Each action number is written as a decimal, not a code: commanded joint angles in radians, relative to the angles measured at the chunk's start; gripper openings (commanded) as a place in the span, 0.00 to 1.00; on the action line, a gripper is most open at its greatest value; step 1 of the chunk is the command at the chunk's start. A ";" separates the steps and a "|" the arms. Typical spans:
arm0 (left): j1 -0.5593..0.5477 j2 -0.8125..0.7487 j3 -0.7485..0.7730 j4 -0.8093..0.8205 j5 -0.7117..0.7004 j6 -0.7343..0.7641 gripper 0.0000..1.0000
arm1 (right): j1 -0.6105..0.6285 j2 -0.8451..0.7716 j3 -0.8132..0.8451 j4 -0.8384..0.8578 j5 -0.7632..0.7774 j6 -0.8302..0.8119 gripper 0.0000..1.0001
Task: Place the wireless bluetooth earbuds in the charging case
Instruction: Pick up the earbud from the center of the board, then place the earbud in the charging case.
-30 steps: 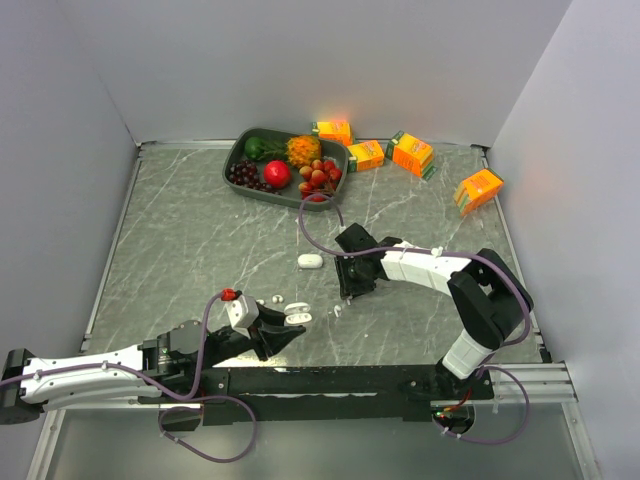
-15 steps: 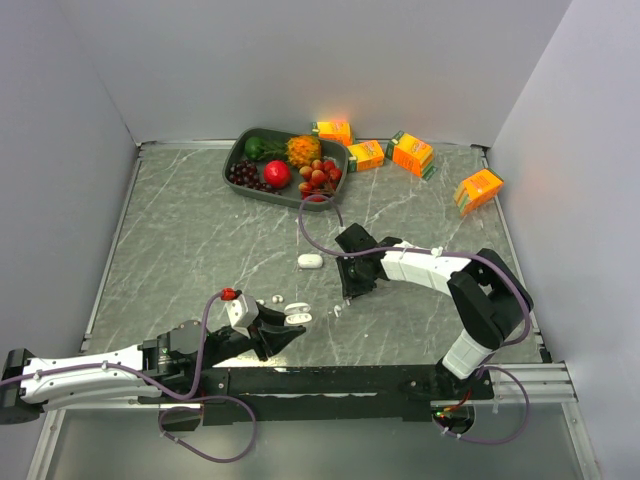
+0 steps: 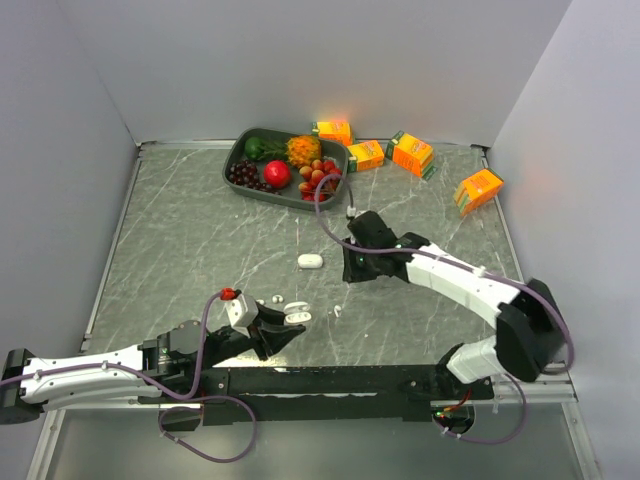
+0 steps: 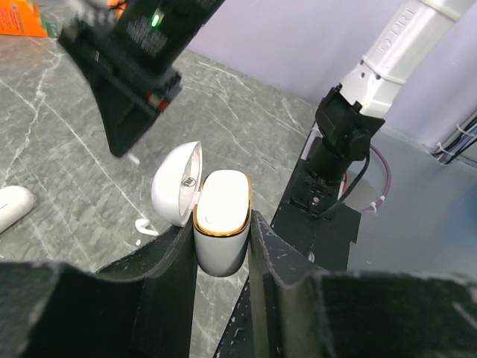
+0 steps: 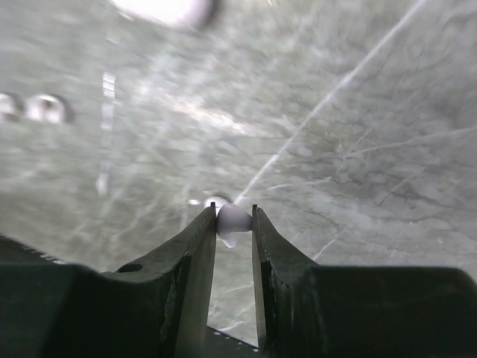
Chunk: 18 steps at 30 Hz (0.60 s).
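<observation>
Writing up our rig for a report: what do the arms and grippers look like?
Both the left arm and right arm have white tubular links, black joints and looping purple cables. The left gripper and right gripper are black with flat tapering fingers; a red piece sits at the left wrist.

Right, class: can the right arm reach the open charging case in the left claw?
Probably yes: nothing tall stands between the right claw, gripping an earbud, and the charging case, whose lid stands open.
</observation>
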 commanded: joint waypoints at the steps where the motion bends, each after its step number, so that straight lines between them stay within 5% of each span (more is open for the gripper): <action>1: -0.007 -0.023 0.007 0.070 -0.038 0.021 0.01 | 0.007 -0.162 0.074 -0.009 0.025 0.000 0.28; 10: -0.007 -0.055 -0.033 0.182 -0.061 0.094 0.01 | 0.010 -0.530 -0.087 0.445 -0.164 0.006 0.27; 18: -0.007 0.028 -0.015 0.274 -0.132 0.169 0.01 | 0.103 -0.630 -0.109 0.520 -0.115 -0.081 0.27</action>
